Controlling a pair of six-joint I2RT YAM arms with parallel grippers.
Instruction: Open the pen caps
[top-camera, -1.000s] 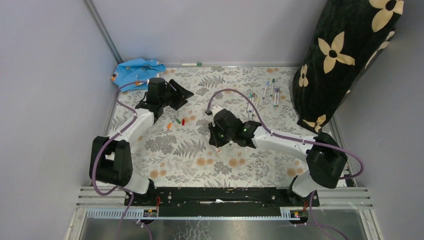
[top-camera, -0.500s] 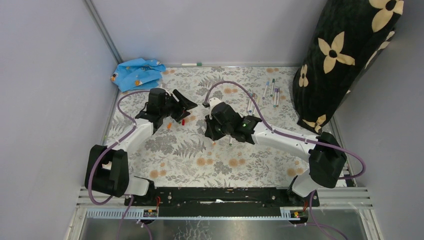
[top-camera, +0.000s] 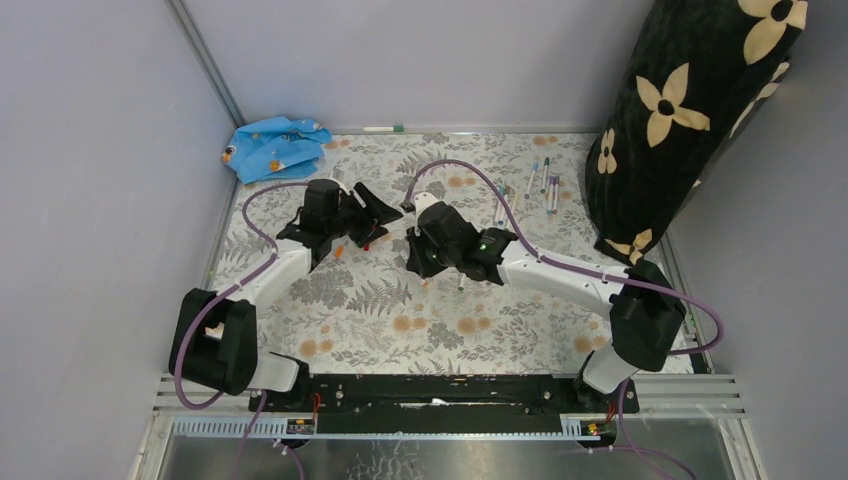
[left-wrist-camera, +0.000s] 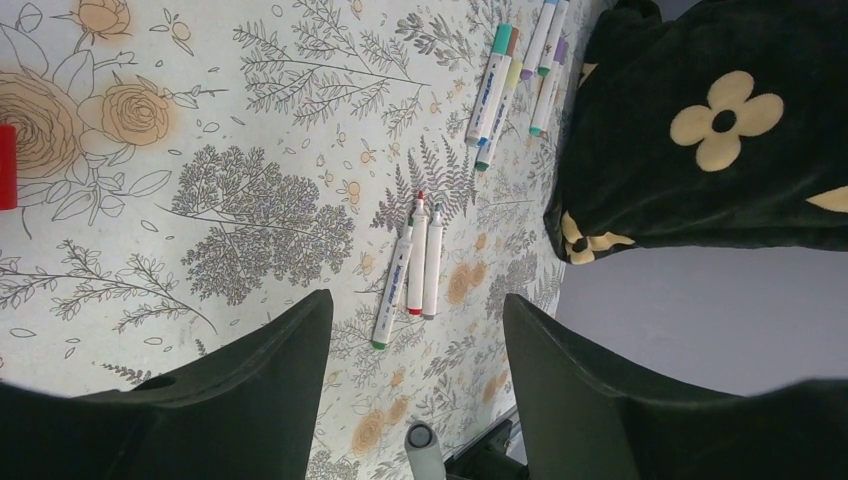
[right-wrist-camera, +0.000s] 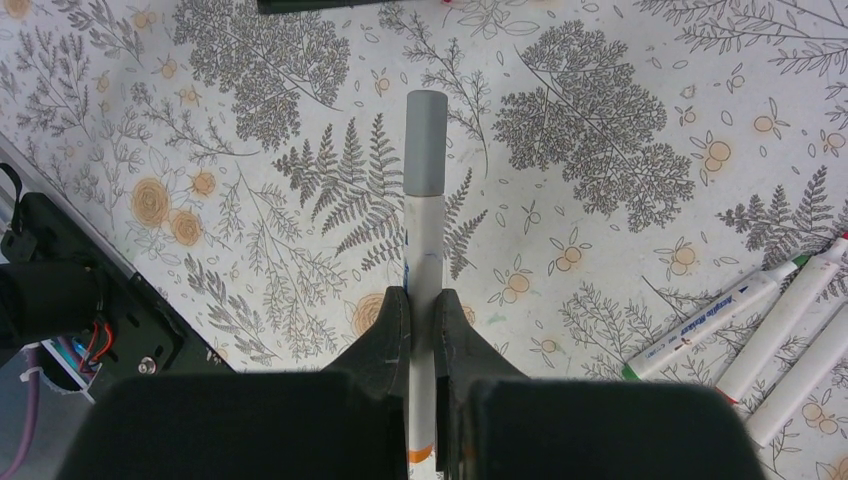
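Note:
My right gripper (right-wrist-camera: 424, 300) is shut on a white pen (right-wrist-camera: 424, 250), held lengthwise, with a grey pen cap (right-wrist-camera: 426, 140) sticking out past the fingertips. My left gripper (left-wrist-camera: 415, 330) is open, and the grey cap's end (left-wrist-camera: 424, 445) shows low between its fingers without touching them. From above, the left gripper (top-camera: 388, 220) faces the right gripper (top-camera: 415, 245) at mid-table. Loose caps lie below the left gripper: one red (top-camera: 368, 243), one orange (top-camera: 340, 252). Three pens (left-wrist-camera: 410, 270) lie side by side, and several more pens (top-camera: 545, 185) lie at the back right.
A black cushion with cream flowers (top-camera: 690, 110) stands at the back right. A crumpled blue cloth (top-camera: 275, 145) lies in the back left corner. One pen (top-camera: 383, 129) rests against the back wall. Purple cables (top-camera: 470, 180) arch over the floral tablecloth (top-camera: 380, 320).
My left gripper has swung right toward the right gripper and opened wider. My right gripper has carried its pen up and left, closing the gap between the two.

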